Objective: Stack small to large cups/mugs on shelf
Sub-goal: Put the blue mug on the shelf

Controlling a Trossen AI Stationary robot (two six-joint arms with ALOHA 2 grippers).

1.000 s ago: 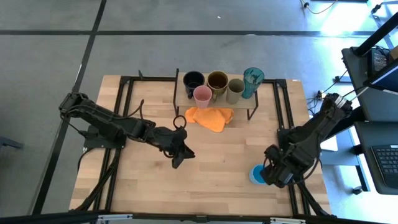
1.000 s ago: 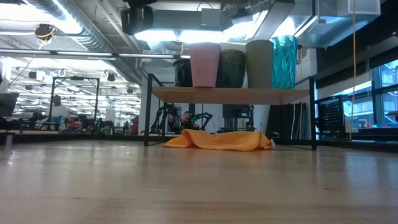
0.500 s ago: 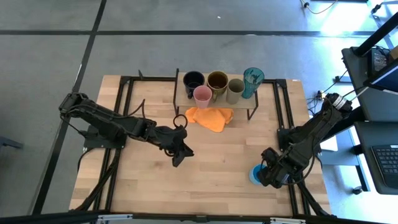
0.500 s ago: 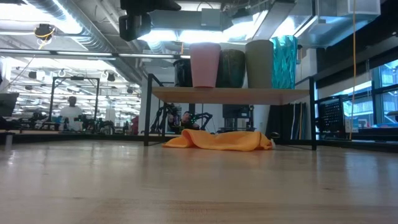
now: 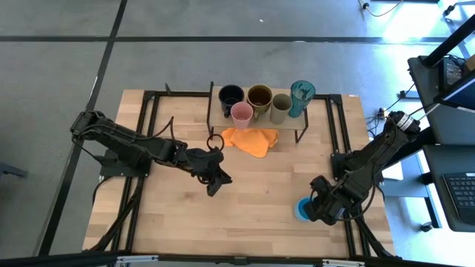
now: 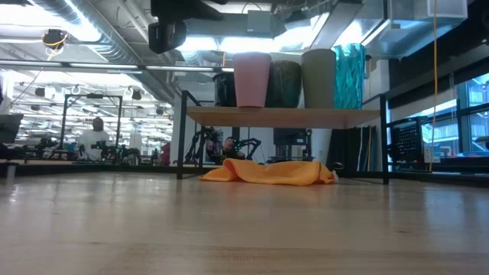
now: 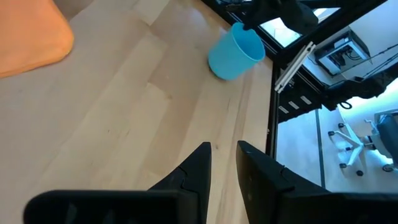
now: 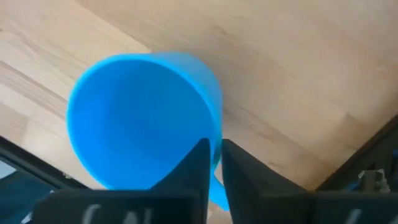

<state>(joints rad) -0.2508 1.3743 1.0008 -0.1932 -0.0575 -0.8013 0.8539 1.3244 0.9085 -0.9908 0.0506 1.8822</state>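
Blue mug point(image 7: 235, 43) alone on table; five cups on shelf point(image 6: 283, 116).

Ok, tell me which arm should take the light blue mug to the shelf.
The right. Its gripper is already at the light blue mug, with the rim between its fingers, while the left gripper hovers mid-table, well away. The shelf already carries five cups.

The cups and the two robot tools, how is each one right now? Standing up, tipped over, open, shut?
Light blue mug: upright, at the table's right edge.
Pink cup: upright on the shelf.
Black mug: upright on shelf.
Mustard-brown mug: upright on shelf.
Olive-grey cup: upright on shelf.
Teal tumbler: upright on shelf.
Orange cloth: crumpled.
Right tool: nearly shut at the mug's rim.
Left tool: nearly shut, empty.
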